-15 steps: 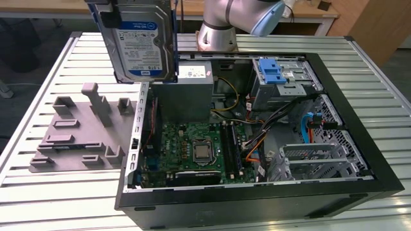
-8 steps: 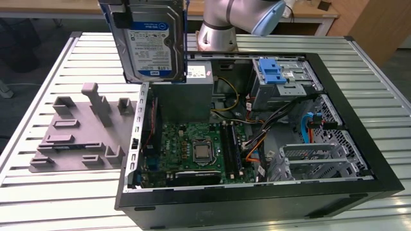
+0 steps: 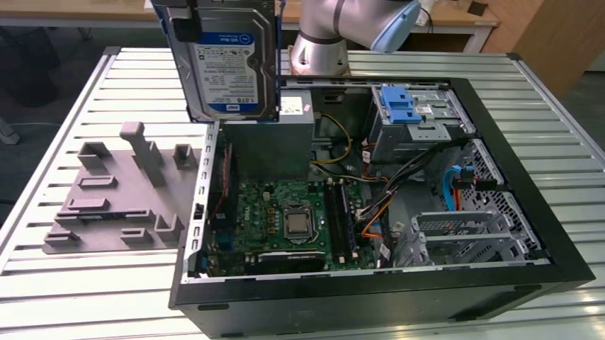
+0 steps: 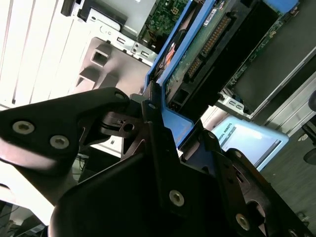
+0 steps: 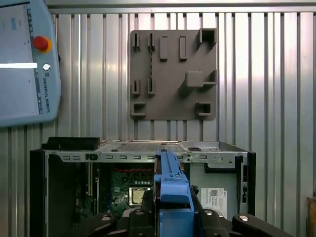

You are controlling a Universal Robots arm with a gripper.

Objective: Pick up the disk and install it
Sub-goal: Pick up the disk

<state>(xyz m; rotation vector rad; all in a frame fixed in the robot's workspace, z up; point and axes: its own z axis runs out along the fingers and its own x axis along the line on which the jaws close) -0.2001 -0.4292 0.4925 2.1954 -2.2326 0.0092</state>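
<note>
Slatted table (image 3: pixel 85 292), disk (image 3: pixel 227 71) above open case (image 3: pixel 378 294)

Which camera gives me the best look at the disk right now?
The exterior view: the disk hangs upright above the open computer case, label face showing. The second wrist view shows its circuit-board side and blue frame; the first wrist view shows the frame edge-on.

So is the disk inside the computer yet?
No, the disk hangs in the air above the open computer.
</note>
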